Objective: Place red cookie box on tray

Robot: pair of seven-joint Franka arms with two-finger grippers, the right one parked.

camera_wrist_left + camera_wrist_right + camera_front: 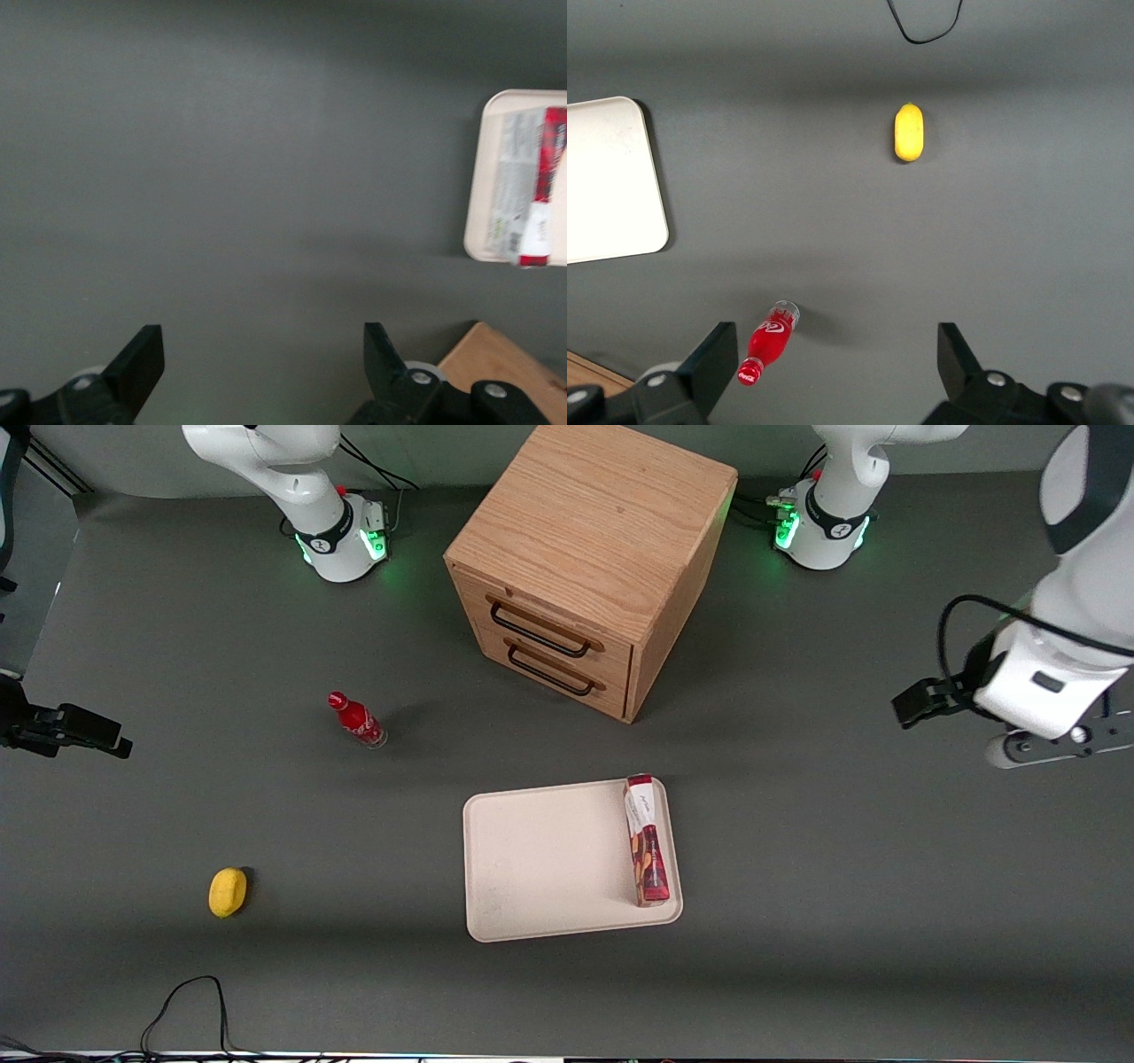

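Dark grey tabletop. We find the flat tartan-red cardboard cookie box (646, 840) lying inside the pale beige rimmed tray (540, 859), long axis along its edge nearest the working arm. The gripper (264, 367), fingers spread and empty, hangs well apart.

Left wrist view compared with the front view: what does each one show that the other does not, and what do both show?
Only the left wrist view shows the gripper with its fingers spread wide open over bare table. Only the front view shows the whole wooden drawer cabinet with two handles, the red soda bottle and the yellow object, both toward the parked arm's end of the table. Both show the red cookie box lying on the tray, along one edge of it.
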